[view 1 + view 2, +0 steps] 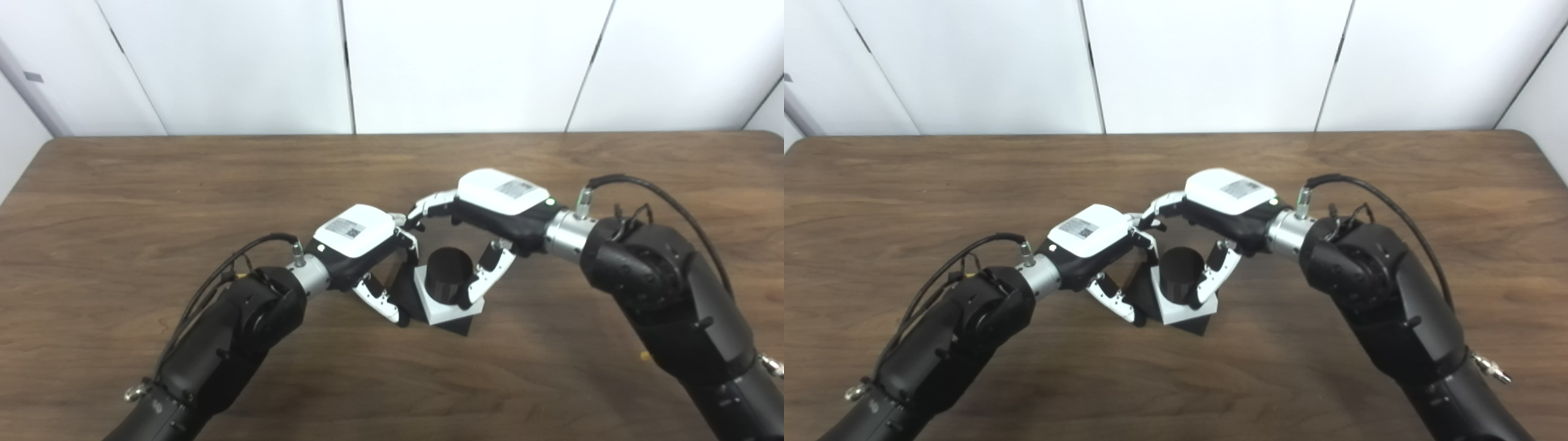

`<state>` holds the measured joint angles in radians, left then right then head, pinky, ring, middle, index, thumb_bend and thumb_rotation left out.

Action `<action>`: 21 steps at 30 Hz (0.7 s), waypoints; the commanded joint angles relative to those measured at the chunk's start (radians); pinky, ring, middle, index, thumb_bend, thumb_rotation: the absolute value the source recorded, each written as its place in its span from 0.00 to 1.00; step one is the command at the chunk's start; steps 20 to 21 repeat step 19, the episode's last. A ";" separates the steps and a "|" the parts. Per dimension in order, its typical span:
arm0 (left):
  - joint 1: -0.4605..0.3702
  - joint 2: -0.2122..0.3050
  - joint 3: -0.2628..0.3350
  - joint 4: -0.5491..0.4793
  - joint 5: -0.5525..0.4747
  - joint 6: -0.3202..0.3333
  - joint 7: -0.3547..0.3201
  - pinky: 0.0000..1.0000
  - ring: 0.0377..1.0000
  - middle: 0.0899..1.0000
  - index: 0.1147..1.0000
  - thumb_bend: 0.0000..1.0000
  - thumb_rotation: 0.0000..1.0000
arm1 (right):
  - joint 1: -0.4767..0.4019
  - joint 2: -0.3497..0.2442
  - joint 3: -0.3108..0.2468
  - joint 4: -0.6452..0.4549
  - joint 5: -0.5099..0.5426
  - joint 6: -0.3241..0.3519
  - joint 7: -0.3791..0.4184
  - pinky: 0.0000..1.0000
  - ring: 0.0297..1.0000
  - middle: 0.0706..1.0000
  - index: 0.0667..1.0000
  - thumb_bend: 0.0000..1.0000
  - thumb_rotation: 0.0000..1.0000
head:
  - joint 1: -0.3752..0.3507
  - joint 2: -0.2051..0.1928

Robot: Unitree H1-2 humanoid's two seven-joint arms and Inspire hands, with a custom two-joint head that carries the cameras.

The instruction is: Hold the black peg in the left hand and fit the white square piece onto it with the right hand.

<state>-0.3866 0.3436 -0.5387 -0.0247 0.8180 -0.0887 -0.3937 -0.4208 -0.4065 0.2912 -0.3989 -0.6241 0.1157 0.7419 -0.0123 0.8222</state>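
Note:
The black peg point(450, 272) is a short upright cylinder on a flat black square base point(458, 327), at the middle of the table. The white square piece point(450, 313) sits around the cylinder, low on the base and slightly tilted. My left hand point(367, 257) is shut on the peg's base from the left, thumb in front and fingers behind. My right hand point(493, 214) comes in from the right, its thumb point(484, 275) over the white piece beside the cylinder and its fingers curled behind. The same scene shows in the right eye view, with the peg point(1181, 272) between both hands.
The brown wooden table point(184, 184) stretches wide on both sides and behind the hands. White wall panels stand behind its far edge. My two forearms come in from the bottom corners.

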 commanded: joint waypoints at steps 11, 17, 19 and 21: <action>0.032 0.011 -0.021 0.029 -0.012 -0.010 -0.044 0.77 0.91 0.90 0.42 0.52 0.07 | 0.013 -0.052 -0.218 -0.089 0.168 0.034 -0.120 0.63 0.78 0.82 0.71 0.77 0.10 | -0.019 -0.003; 0.034 0.010 -0.015 0.031 -0.008 -0.011 -0.031 0.78 0.90 0.89 0.42 0.52 0.07 | 0.111 -0.024 -0.302 -0.086 0.201 0.059 -0.227 0.66 0.77 0.78 0.68 0.73 0.08 | -0.019 -0.002; 0.033 0.012 -0.014 0.027 0.001 -0.010 -0.028 0.78 0.90 0.89 0.42 0.52 0.07 | 0.155 0.009 -0.335 -0.079 0.209 0.065 -0.290 0.65 0.74 0.76 0.69 0.70 0.08 | -0.023 0.000; 0.033 0.012 -0.014 0.027 0.001 -0.010 -0.028 0.78 0.90 0.89 0.42 0.52 0.07 | 0.155 0.009 -0.335 -0.079 0.209 0.065 -0.290 0.65 0.74 0.76 0.69 0.70 0.08 | -0.023 0.000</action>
